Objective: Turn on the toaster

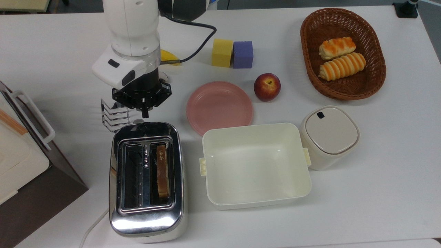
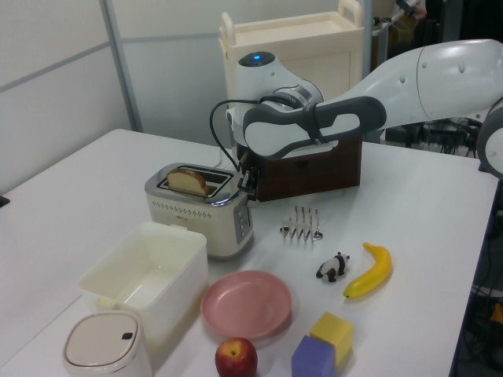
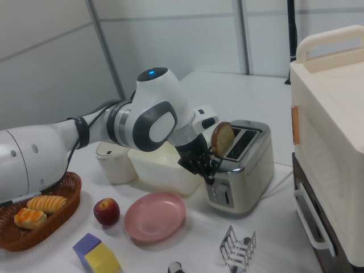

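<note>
The chrome two-slot toaster (image 1: 146,220) stands at the lower left of the top view, with a slice of toast (image 1: 162,170) upright in its right-hand slot. The toaster (image 2: 196,210) also appears in the left view, and the toaster (image 3: 244,165) in the right view shows its control end facing forward. My gripper (image 1: 144,112) hangs just beyond that end, fingers shut and pointing down, holding nothing. The left view puts the gripper (image 2: 250,182) close above the toaster's end panel. In the right view the gripper (image 3: 209,174) is level with the toaster's upper front corner.
A wire toast rack (image 1: 115,115) stands right beside the gripper. A pink plate (image 1: 219,107), a cream open box (image 1: 206,165) and a lidded canister (image 1: 329,136) lie to the top view's right. A cream-and-brown appliance (image 1: 20,151) sits at the top view's left edge.
</note>
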### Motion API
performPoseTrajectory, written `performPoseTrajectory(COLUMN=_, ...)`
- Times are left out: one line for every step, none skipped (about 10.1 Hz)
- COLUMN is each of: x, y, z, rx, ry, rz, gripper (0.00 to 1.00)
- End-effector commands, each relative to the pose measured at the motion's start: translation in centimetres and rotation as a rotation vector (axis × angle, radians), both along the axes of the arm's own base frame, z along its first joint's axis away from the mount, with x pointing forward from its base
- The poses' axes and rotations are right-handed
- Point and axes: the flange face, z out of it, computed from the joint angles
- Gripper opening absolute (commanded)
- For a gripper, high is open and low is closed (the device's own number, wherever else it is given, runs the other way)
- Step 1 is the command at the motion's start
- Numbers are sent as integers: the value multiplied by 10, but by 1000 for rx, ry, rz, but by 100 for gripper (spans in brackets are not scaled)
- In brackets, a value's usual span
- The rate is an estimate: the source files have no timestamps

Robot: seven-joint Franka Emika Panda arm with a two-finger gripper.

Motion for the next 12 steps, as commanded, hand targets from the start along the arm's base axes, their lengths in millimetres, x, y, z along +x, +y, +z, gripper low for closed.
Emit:
performPoseTrajectory(x=2, y=-13, z=-8, rx=-23, ry=0, rz=-10, gripper=0)
performPoseTrajectory(x=3, y=-13, z=-14, rx=-27, ry=6, rz=-8, gripper=0)
performPoseTrajectory(x=3, y=-16, z=-15, rx=-35, ry=1, rz=-8, gripper=0)
performPoseTrajectory(x=6, y=-17, z=-16, rx=-38, ry=-20, rz=-8, gripper=0)
performPoseTrajectory(x=9, y=-19, z=-16, rx=-38, ry=-45, rz=-8, gripper=0)
performPoseTrajectory(x=9, y=-20, z=-18, rx=-38, ry=-45, rz=-8, gripper=0)
performPoseTrajectory(x=10, y=-20, z=-21, rx=-41, ry=-40, rz=-6, gripper=0)
performPoseTrajectory(x=11, y=-20, z=-24, rx=-50, ry=-37, rz=0, gripper=0)
performPoseTrajectory(x=10, y=-21, z=-26, rx=-56, ry=-31, rz=1, gripper=0)
performPoseTrajectory(x=11, y=-21, z=-28, rx=-58, ry=-30, rz=4, gripper=0)
performPoseTrajectory(x=11, y=-21, z=-29, rx=-58, ry=-28, rz=5, gripper=0)
performPoseTrajectory(x=11, y=-23, z=-34, rx=-61, ry=-20, rz=6, gripper=0)
